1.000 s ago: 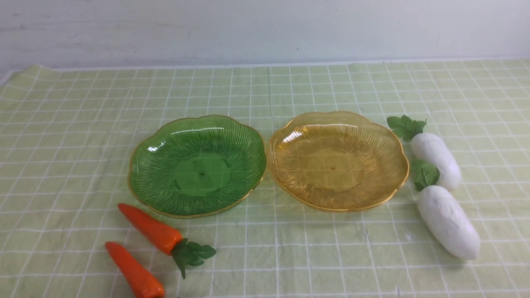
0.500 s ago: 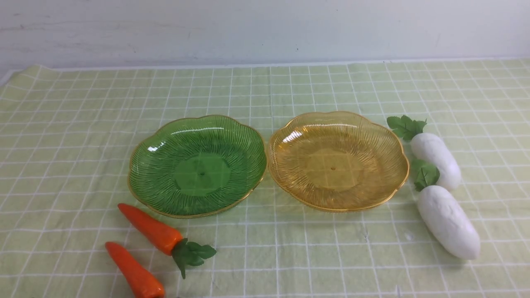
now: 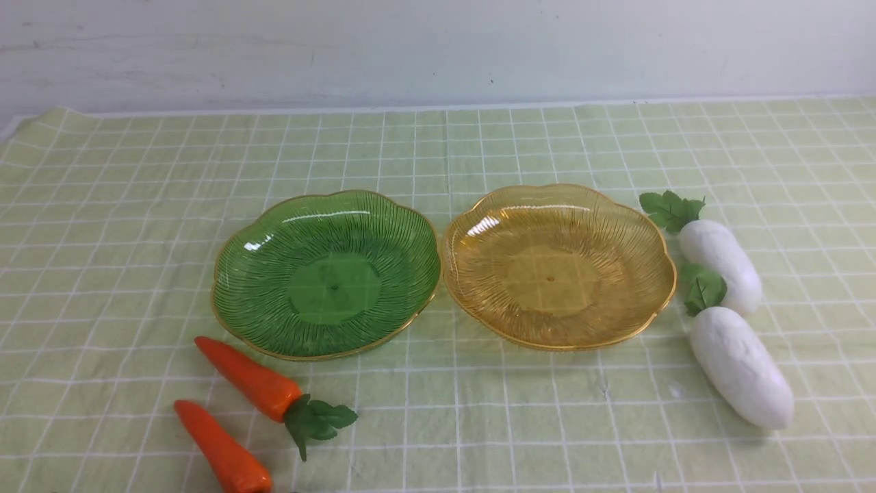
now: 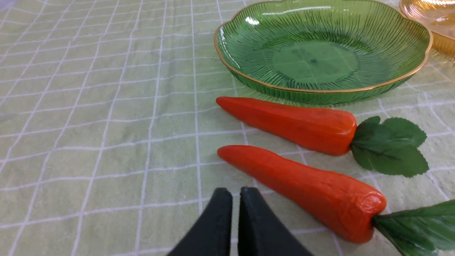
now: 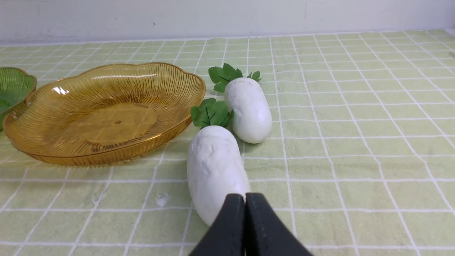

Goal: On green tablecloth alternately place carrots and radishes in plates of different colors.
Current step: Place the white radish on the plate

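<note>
Two plates, unfilled; both grippers (image 4: 231, 199) (image 5: 244, 204) pressed together.
Near-right radish (image 3: 742, 370): may roll if nudged off-centre.

Glossy plstc plates (image 3: 335, 287), matt radishes (image 3: 742, 370)

1. The tablecloth (image 3: 424, 438) is under both plates, both carrots and both radishes.
2. The near carrot (image 4: 302, 188) is closest to the left gripper (image 4: 235, 191).
3. The far carrot (image 4: 291, 122) is farther from that gripper, just behind the near carrot.
4. The left plate (image 3: 334, 287) is farther still, just behind the far carrot.
5. The near radish (image 5: 215, 170) is closest to the right gripper (image 5: 244, 195).
6. The far radish (image 5: 249, 110) is farther from that gripper, behind the near radish.
7. The right plate (image 3: 551, 277) is left of both radishes, just beside the left plate.
</note>
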Controlling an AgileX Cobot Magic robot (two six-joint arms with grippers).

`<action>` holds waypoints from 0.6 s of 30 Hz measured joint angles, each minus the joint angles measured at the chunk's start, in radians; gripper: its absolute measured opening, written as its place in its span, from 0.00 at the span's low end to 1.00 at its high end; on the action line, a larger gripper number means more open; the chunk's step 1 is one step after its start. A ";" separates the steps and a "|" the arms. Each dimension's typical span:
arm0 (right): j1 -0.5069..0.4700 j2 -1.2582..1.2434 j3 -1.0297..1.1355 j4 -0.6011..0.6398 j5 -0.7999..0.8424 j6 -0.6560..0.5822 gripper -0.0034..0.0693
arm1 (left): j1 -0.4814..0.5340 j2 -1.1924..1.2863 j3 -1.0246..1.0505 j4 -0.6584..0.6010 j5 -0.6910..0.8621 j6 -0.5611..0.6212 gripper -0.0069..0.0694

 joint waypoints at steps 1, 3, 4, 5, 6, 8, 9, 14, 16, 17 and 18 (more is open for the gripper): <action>0.000 0.000 0.000 0.000 0.000 0.000 0.03 | 0.000 0.000 0.000 0.000 0.000 0.000 0.11; 0.000 0.000 0.000 0.000 0.000 0.000 0.03 | 0.000 0.000 0.000 0.000 0.000 0.000 0.11; 0.000 0.000 0.000 0.001 0.000 0.000 0.03 | 0.000 0.000 0.000 0.001 -0.001 0.000 0.11; 0.000 0.000 0.000 0.010 0.000 0.006 0.03 | 0.000 0.000 0.000 0.006 -0.005 0.000 0.11; 0.000 0.000 0.000 0.035 -0.006 0.022 0.03 | 0.000 0.000 0.000 0.010 -0.012 0.000 0.11; 0.000 0.000 0.003 0.123 -0.027 0.068 0.03 | 0.000 0.000 0.000 -0.006 -0.038 -0.019 0.11; 0.000 0.000 0.004 0.136 -0.032 0.082 0.03 | 0.000 0.000 0.000 -0.017 -0.041 -0.030 0.11; 0.000 0.000 0.005 0.452 -0.081 0.221 0.03 | 0.000 0.000 0.003 -0.332 -0.056 -0.260 0.11; 0.000 0.000 0.005 0.534 -0.086 0.240 0.03 | 0.000 0.000 0.003 -0.488 -0.058 -0.349 0.11; 0.000 0.000 0.005 0.578 -0.088 0.251 0.03 | 0.000 0.000 0.003 -0.584 -0.060 -0.386 0.11; 0.000 0.000 0.005 0.592 -0.088 0.252 0.03 | 0.000 0.000 0.003 -0.608 -0.061 -0.393 0.11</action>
